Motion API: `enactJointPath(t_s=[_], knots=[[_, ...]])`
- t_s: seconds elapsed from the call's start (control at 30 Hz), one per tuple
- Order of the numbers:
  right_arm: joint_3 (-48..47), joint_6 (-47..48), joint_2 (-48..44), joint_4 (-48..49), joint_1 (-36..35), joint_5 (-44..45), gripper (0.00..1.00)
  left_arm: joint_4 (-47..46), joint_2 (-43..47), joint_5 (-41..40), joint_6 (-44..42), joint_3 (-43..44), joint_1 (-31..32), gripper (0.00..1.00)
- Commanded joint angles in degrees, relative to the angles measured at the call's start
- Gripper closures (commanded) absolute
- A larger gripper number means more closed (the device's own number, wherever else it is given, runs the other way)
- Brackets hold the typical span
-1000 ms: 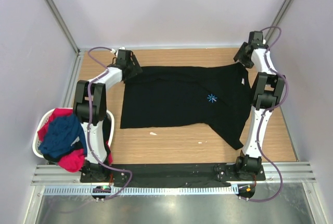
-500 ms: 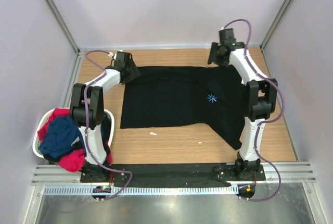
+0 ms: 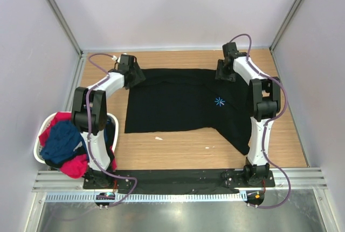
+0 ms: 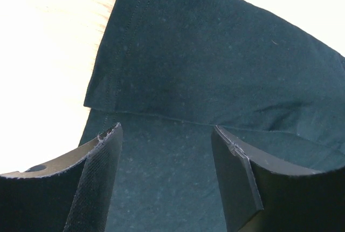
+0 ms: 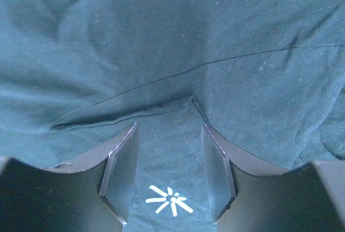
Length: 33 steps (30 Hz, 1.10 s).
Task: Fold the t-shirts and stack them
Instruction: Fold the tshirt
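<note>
Black-padded left gripper (image 4: pixel 166 135): jaws apart, nothing clamped, poised over a folded hem edge at the far left corner of black t-shirt (image 3: pixel 178 102). Right gripper (image 5: pixel 169 129): jaws likewise apart and empty, over a crease toward far right of same shirt, light-blue starburst mark (image 5: pixel 168 199) close by. Shirt spread flat on wooden table (image 3: pixel 178 148), one part trailing toward near right. Navy blue t-shirt (image 3: pixel 62 140) and red-pink t-shirt (image 3: pixel 75 166) heaped in white basket (image 3: pixel 38 154) at left.

Light wooden tabletop (image 3: pixel 178 154), rectangular. One black t-shirt (image 3: pixel 172 102) lies spread flat across its middle and far part, light-blue starburst mark (image 3: pixel 219 101) facing up, one corner trailing toward the near right. Two small white scraps (image 3: pixel 158 138) rest on the bare wood near the shirt's near hem.
</note>
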<state>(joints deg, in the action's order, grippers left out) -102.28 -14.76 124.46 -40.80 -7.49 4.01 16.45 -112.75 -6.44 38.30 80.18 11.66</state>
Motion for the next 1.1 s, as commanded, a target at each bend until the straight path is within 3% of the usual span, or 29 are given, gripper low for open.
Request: enactJointPath(t_s=[0.0,0.3,0.37,0.73,0.77,1.07], knots=[[-1.6,1.1,1.3,0.7,-0.4,2.6,0.46,0.2,3.1,-0.3,-1.0,0.3,0.1,0.32],[-1.3,0.8,2.9,0.3,-0.3,2.1,0.5,1.2,2.8,-0.9,-1.1,1.1,0.2,0.23],[-1.0,1.1,2.8,0.5,-0.4,2.5,0.51,1.2,2.8,-0.9,-1.1,1.0,0.2,0.11],[-3.9,2.1,2.3,0.2,-0.4,4.2,0.53,1.2,3.1,-0.2,-1.7,1.1,0.2,0.09],[-4.3,2.3,2.4,0.6,-0.4,4.1,0.53,1.2,3.1,-0.2,-1.7,1.1,0.2,0.01],[-4.6,2.4,3.6,0.6,-0.3,4.2,0.53,1.2,3.5,-0.5,-1.7,0.9,0.2,0.0]])
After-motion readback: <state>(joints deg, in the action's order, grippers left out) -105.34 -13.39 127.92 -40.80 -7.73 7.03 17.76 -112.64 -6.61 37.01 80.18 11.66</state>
